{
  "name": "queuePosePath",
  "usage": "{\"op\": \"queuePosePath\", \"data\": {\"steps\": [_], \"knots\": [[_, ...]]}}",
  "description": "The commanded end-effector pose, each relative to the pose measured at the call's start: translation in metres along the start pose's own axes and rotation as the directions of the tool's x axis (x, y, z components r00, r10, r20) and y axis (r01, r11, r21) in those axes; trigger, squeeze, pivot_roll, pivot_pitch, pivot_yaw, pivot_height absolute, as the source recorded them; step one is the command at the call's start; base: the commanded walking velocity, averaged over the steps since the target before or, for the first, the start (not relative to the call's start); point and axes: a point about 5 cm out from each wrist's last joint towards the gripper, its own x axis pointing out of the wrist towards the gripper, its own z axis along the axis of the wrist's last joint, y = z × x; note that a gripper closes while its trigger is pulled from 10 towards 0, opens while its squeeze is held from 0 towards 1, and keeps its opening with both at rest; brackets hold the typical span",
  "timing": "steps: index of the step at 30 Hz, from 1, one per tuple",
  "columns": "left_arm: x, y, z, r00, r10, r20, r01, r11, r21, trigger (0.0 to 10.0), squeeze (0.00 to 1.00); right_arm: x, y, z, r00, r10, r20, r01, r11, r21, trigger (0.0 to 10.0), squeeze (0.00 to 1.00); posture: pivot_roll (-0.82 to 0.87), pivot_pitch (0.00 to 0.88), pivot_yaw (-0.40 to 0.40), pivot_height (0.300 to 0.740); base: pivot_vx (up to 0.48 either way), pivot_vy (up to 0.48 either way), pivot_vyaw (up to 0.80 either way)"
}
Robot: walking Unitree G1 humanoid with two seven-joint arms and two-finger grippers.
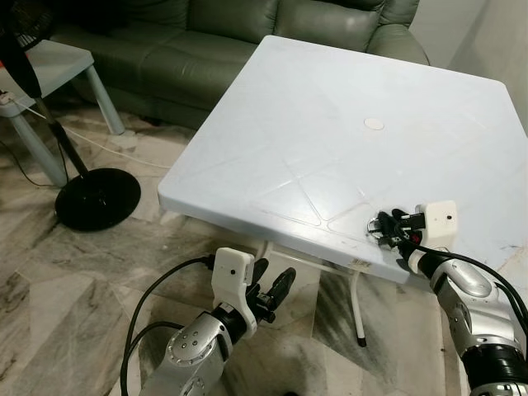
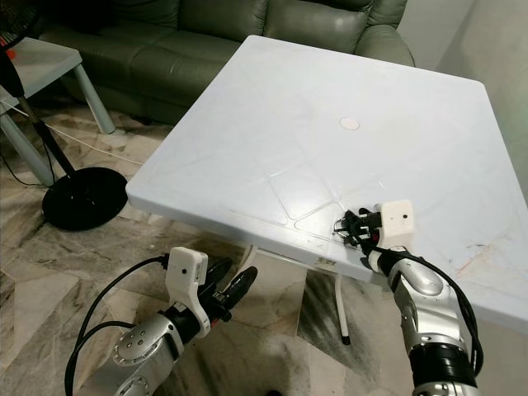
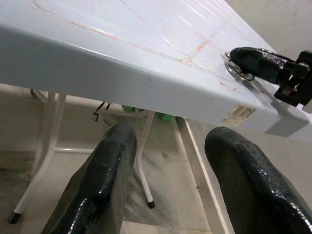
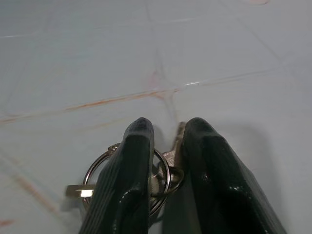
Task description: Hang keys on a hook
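A bunch of keys on metal rings (image 4: 78, 190) lies on the white plastic table (image 1: 330, 107) close to its front edge. My right gripper (image 1: 386, 224) rests on the tabletop there, its two black fingers slightly open around the keys (image 1: 378, 228), with a ring sticking out to one side. My left gripper (image 1: 276, 287) hangs open below the table's front edge, over the marble floor, holding nothing. From the left wrist view, its fingers (image 3: 112, 161) point forward towards the table's rim, with the key ring (image 3: 237, 71) visible on top.
A green sofa (image 1: 231, 33) stands behind the table. At the left are a fan's black round base (image 1: 97, 198) and a small grey side table (image 1: 58, 66). White table legs (image 1: 359, 318) stand under the tabletop, and a small black hook-shaped piece (image 3: 100, 111) hangs beneath it.
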Motion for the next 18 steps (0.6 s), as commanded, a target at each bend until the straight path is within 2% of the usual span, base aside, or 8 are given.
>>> {"op": "queuePosePath", "data": {"steps": [1, 5, 7, 9, 18], "knots": [[0.0020, -0.0054, 0.0005, 1.000, -0.012, 0.001, 0.012, 1.000, -0.008, 10.0, 0.00, -0.0024, 0.0001, -0.0024, 1.000, 0.000, -0.015, 0.000, 1.000, 0.024, 10.0, 0.00, -0.02, 0.229, -0.067, 0.740, 0.000, 0.000, 0.00], [0.0022, -0.0054, 0.0006, 1.000, -0.012, 0.001, 0.012, 1.000, -0.007, 10.0, 0.00, -0.0024, 0.0013, -0.0012, 1.000, 0.013, 0.000, -0.013, 1.000, 0.026, 9.9, 0.00, -0.02, 0.230, -0.067, 0.740, 0.000, 0.000, 0.00], [0.0021, -0.0054, 0.0006, 1.000, -0.011, 0.001, 0.011, 1.000, -0.006, 10.0, 0.00, -0.0030, 0.0007, -0.0002, 1.000, -0.003, 0.017, 0.003, 1.000, 0.026, 0.0, 0.00, -0.02, 0.231, -0.068, 0.740, 0.000, 0.000, 0.00], [0.0020, -0.0053, 0.0005, 1.000, -0.010, 0.000, 0.010, 1.000, -0.005, 10.0, 0.00, -0.0037, 0.0008, 0.0020, 0.999, 0.000, 0.044, -0.001, 1.000, 0.023, 0.0, 0.00, -0.02, 0.231, -0.068, 0.740, 0.000, 0.000, 0.00], [0.0026, -0.0051, 0.0012, 1.000, -0.005, 0.006, 0.005, 1.000, -0.002, 10.0, 0.00, -0.0004, 0.0000, 0.0063, 0.998, -0.040, 0.050, 0.040, 0.999, 0.009, 0.0, 0.00, -0.02, 0.229, -0.071, 0.740, 0.000, 0.000, 0.00]]}}
